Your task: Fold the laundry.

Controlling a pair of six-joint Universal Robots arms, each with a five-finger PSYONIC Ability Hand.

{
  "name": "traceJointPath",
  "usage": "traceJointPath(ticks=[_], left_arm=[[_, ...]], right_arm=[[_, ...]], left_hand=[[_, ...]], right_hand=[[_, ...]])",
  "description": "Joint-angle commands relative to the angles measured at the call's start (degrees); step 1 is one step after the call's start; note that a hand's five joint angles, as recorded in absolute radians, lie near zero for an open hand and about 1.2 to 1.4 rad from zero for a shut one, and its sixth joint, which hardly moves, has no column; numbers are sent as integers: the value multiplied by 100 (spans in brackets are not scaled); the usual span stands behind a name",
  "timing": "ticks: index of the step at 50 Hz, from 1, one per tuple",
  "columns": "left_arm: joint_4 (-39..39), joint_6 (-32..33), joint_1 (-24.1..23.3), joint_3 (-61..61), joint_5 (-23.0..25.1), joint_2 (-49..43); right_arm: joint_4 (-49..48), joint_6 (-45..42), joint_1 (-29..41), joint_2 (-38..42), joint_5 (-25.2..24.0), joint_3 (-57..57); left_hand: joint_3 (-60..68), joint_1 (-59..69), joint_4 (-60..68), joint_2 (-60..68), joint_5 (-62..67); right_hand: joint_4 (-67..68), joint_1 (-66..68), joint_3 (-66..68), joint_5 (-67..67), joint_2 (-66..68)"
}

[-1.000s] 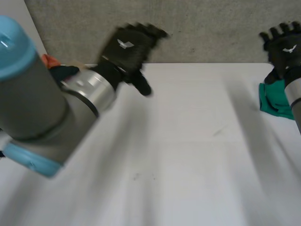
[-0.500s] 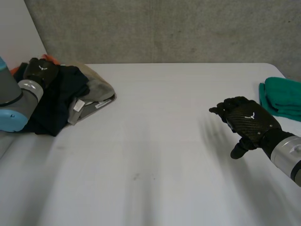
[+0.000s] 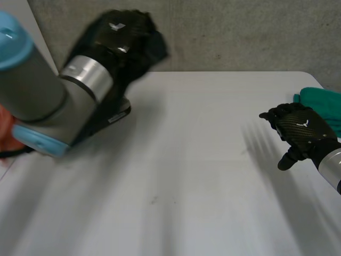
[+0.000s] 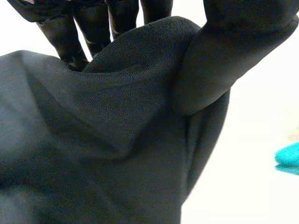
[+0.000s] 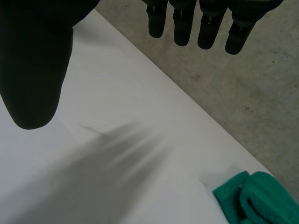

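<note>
My left hand [image 3: 114,32] is raised above the table's [image 3: 186,170] far left part, shut on a dark navy garment [image 3: 152,50] that hangs from it. In the left wrist view the thumb [image 4: 210,60] presses this dark cloth [image 4: 117,140] against the fingers [image 4: 70,37]. The laundry pile [image 3: 114,114] lies behind my left arm, mostly hidden. My right hand [image 3: 301,130] hovers over the table's right side, fingers straight and holding nothing. In its own wrist view the fingers [image 5: 187,23] and thumb [image 5: 32,70] stand spread above the bare table.
A folded green cloth [image 3: 319,101] lies at the table's right edge, just beyond my right hand, also seen as green cloth [image 5: 252,200] near the table's far edge. An orange cloth [image 3: 8,130] shows at the far left. A grey wall [image 3: 240,32] stands behind the table.
My left hand closed on the dark garment at the pile and lifted it up and towards the middle. My right hand drifted a little to the right.
</note>
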Motion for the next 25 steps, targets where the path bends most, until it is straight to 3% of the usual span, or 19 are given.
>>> traceJointPath(ticks=[1, 5, 6, 7, 11, 14, 18, 22, 25], left_arm=[[92, -653, -1069, 641, -36, -1077], [57, -1181, -1254, 774, 8, -1508], [49, -1260, -1306, 756, 34, -1552], [22, -1339, -1385, 704, 34, -1579], [13, -1305, -1491, 354, 34, -1474], [22, -1270, -1404, 63, -18, -1123], [31, -998, -842, -526, -45, -359], [5, -367, -157, -1184, -45, 396], [-22, 56, 46, -1493, -36, 653]], right_arm=[[-51, 1, -5, 14, 60, 11], [-147, 1, -110, 50, 68, 19], [-174, 1, -189, 58, 68, 19], [-191, 10, -225, 58, 60, 19], [-235, 10, -330, 85, 60, 2], [-236, 10, -331, 85, 60, -16], [-227, 1, -304, 76, 77, -51], [-166, 1, -278, 67, 95, -112], [-139, 1, -173, -12, 104, -148]], left_hand=[[1206, 1273, 1126, 1147, 1536], [958, 1025, 878, 899, 1288], [-477, -410, -556, -536, -146], [-2939, -2872, -3019, -2998, -2609], [-5164, -5097, -5244, -5223, -4834], [-5184, -5117, -5264, -5243, -4854], [-5218, -5151, -5297, -5277, -4887], [-5201, -5134, -5281, -5260, -4871], [-5167, -5101, -5247, -5227, -4837]], right_hand=[[-199, -339, -198, -249, -219], [-199, -339, -198, -249, -219], [-199, -339, -198, -249, -219], [-199, -339, -198, -249, -219], [-199, -339, -198, -249, -219], [-199, -339, -198, -249, -219], [-199, -339, -198, -249, -219], [-199, -339, -198, -249, -219], [-199, -339, -198, -249, -219]])
